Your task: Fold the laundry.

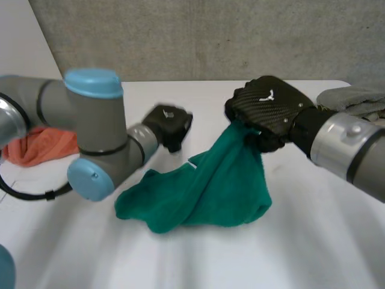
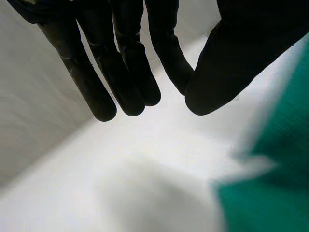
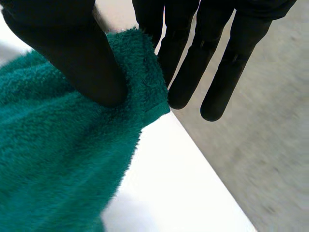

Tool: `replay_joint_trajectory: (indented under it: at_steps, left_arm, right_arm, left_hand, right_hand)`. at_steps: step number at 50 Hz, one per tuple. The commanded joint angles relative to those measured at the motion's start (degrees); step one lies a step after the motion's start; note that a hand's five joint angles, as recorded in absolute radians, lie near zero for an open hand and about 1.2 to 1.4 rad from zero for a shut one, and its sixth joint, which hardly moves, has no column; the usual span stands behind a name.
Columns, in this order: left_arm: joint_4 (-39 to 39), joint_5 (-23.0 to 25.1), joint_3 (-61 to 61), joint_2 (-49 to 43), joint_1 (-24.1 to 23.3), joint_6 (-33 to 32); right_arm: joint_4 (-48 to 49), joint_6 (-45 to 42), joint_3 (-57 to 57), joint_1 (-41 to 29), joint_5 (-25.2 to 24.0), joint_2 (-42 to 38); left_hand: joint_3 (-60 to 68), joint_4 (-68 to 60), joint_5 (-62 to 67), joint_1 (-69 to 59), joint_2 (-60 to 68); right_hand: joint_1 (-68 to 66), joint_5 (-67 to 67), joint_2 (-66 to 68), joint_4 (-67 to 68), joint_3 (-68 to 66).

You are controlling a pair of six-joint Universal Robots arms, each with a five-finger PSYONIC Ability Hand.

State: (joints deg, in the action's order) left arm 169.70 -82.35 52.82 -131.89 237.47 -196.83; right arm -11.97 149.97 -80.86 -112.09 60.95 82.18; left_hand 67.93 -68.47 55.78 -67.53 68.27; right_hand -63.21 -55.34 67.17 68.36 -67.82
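Towel sits bunched mid-table; right hand at its 1 o'clock pinches 1 corner between thumb and fingers, held up; left hand at 11 o'clock, fingers straight, holding nothing; further out, orange cloth at 9, grey cloth at 2.

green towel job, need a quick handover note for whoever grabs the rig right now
The right hand is shut on the green towel, pinching a hemmed edge between thumb and fingers. That end is lifted and the rest lies crumpled on the table.
The left hand is nearly shut, holds nothing and is beside the towel.
An orange cloth lies by the left arm, a grey cloth by the right arm.
Done: no fold yet. Left: spread flat, then fold.
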Motion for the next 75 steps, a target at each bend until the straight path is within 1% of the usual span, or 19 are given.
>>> replay_joint_trajectory:
  at_steps: [1,5,8,10,12,13,17,21,29,37,41,43,45,47,52,55,61,68,75]
  left_arm:
    - [14.9,-5.3,-4.8,8.3,2.4,0.3]
    - [30.3,-5.9,-4.6,14.6,3.6,1.5]
    - [33.3,-5.5,-3.3,16.8,3.6,1.9]
    - [32.0,-4.8,-1.0,18.4,3.7,2.4]
    - [30.1,-4.1,1.3,19.1,3.8,2.9]
    - [27.6,-3.3,3.7,19.3,3.9,3.9]
    - [21.8,-2.2,9.0,18.3,4.8,7.6]
    - [17.8,-1.7,12.1,14.8,5.0,11.6]
    - [11.7,0.1,11.0,6.6,3.8,20.8]
    - [4.2,7.5,7.6,0.7,0.6,31.9]
    - [2.0,11.8,7.0,-0.6,-1.0,36.5]
    - [1.4,14.0,6.9,-0.4,-1.2,37.0]
    - [1.3,14.1,6.6,0.2,-0.9,36.1]
    - [2.3,10.9,5.3,1.4,0.5,33.4]
    - [5.5,-3.5,-0.3,6.1,3.4,24.4]
    - [8.9,-7.3,-2.1,10.5,3.8,20.2]
    - [19.8,-5.5,1.0,18.0,3.6,16.2]
    - [27.2,-4.6,16.5,23.6,3.3,11.3]
    - [31.5,-3.3,32.4,19.1,2.6,6.0]
  right_arm:
    - [5.7,-3.3,13.3,0.3,11.0,-9.5]
    - [20.3,0.2,18.9,-1.5,17.0,-12.0]
    - [26.6,2.1,19.3,-2.5,18.8,-11.2]
    - [28.1,2.6,18.4,-3.8,18.8,-9.6]
    - [27.0,2.5,17.2,-4.5,17.7,-8.4]
    - [25.7,2.6,15.6,-4.9,16.2,-7.3]
    - [24.6,2.3,10.0,-5.5,12.7,-3.3]
    - [24.9,1.5,5.4,-6.1,10.9,0.3]
    - [23.0,1.5,-0.4,-6.7,8.8,6.6]
    - [20.1,1.9,-3.2,-6.7,5.3,8.7]
    - [20.1,1.8,-3.7,-6.5,5.8,8.6]
    - [20.3,1.8,-3.6,-5.6,6.2,8.0]
    - [20.5,1.7,-3.3,-4.4,6.6,6.8]
    - [20.8,1.3,-2.6,-2.4,7.1,4.6]
    - [22.4,-0.6,3.6,-0.7,11.2,-1.6]
    - [24.1,-1.0,7.5,-0.8,15.8,-4.0]
    - [30.7,-1.2,13.4,-2.3,21.8,-6.7]
    - [32.6,-1.1,6.4,-4.6,19.6,-6.2]
    - [32.2,-3.5,-7.8,-5.6,14.6,-9.3]
  left_hand:
    - [12.1,-11.5,14.2,-12.5,11.7]
    - [12.1,-11.5,14.2,-12.5,11.7]
    - [12.1,-11.5,14.2,-12.5,11.7]
    - [9.8,-9.2,11.9,-10.2,9.4]
    - [-6.0,6.5,-3.9,5.6,-6.3]
    - [-26.4,26.9,-24.2,26.0,-26.7]
    - [-52.8,53.3,-50.6,52.4,-53.1]
    - [-55.2,55.7,-53.0,54.8,-55.5]
    - [-54.9,55.4,-52.7,54.5,-55.2]
    - [-52.0,52.6,-49.9,51.6,-52.4]
    - [-30.4,30.9,-28.2,30.0,-30.7]
    - [-0.2,0.8,1.9,-0.2,-0.6]
    - [12.0,-11.5,14.2,-12.4,11.7]
    - [12.1,-11.5,14.2,-12.5,11.7]
    - [12.1,-11.5,14.2,-12.5,11.7]
    - [12.1,-11.5,14.2,-12.5,11.7]
    - [12.1,-11.5,14.2,-12.5,11.7]
    - [12.1,-11.5,14.2,-12.5,11.7]
    - [12.1,-11.5,14.2,-12.5,11.7]
  right_hand:
    - [-16.8,-14.7,12.8,11.6,-12.2]
    - [-16.8,-14.7,12.8,11.6,-12.2]
    - [-16.8,-14.7,12.8,11.6,-12.2]
    - [-16.8,-14.7,12.8,11.6,-12.2]
    - [-16.8,-14.7,12.8,11.6,-12.2]
    - [-16.8,-14.7,12.8,11.6,-12.2]
    - [-16.8,-14.7,12.8,11.6,-12.2]
    - [-16.8,-14.7,12.8,11.6,-12.2]
    - [-16.8,-14.7,12.8,11.6,-12.2]
    - [-16.8,-14.7,12.8,11.6,-12.2]
    - [-16.8,-14.7,12.8,11.6,-12.2]
    - [-16.8,-14.7,12.8,11.6,-12.2]
    - [-16.8,-14.7,12.8,11.6,-12.2]
    - [-16.8,-14.7,12.8,11.6,-12.2]
    - [-16.8,-14.7,12.8,11.6,-12.2]
    - [-16.8,-14.7,12.8,11.6,-12.2]
    - [-16.8,-14.7,12.8,11.6,-12.2]
    - [-16.8,-14.7,12.8,11.6,-12.2]
    - [-16.8,-14.7,12.8,11.6,-12.2]
